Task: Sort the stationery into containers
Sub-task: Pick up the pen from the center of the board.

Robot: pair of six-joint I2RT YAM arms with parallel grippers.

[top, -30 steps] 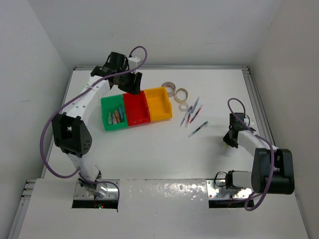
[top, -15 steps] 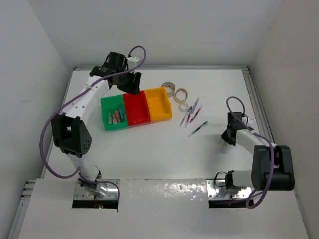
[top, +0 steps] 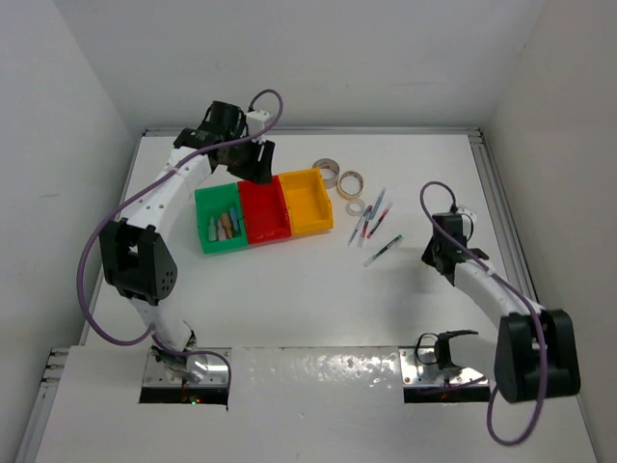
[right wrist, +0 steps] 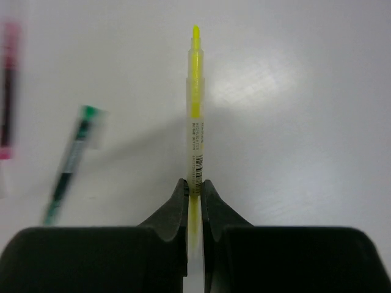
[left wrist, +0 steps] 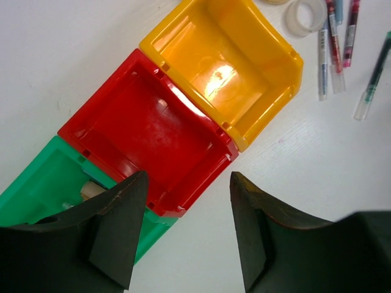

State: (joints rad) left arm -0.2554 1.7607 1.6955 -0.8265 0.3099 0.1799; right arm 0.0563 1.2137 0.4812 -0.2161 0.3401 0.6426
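Holding a thin yellow pen [right wrist: 195, 110], my right pincer [right wrist: 194, 189] is shut tight on its near end, one finger on each side. The pen sticks straight out ahead of the pincer, with its tip far in front, over the white table [right wrist: 305, 122]. A small label [right wrist: 195, 155] with black bars and tiny letters sits on the pen just in front of my fingers, but the print is too small for me to read. To the left of this pincer a green pen [right wrist: 70, 162] lies on the table. Further left is a blurry pink pen [right wrist: 7, 116].

My left pincer [left wrist: 186, 226] is partly open and has hold of nothing. It hangs over the three bins. The red bin [left wrist: 153, 131] is just ahead of the gap between my fingers. The green bin [left wrist: 43, 183] is by my left finger, and a pale block [left wrist: 91, 190] peeks out of it. The yellow bin [left wrist: 226, 67] is further ahead, joined to the red one. Past it, ahead and to the right, lie some pens [left wrist: 333, 43] and a tape ring [left wrist: 305, 15].
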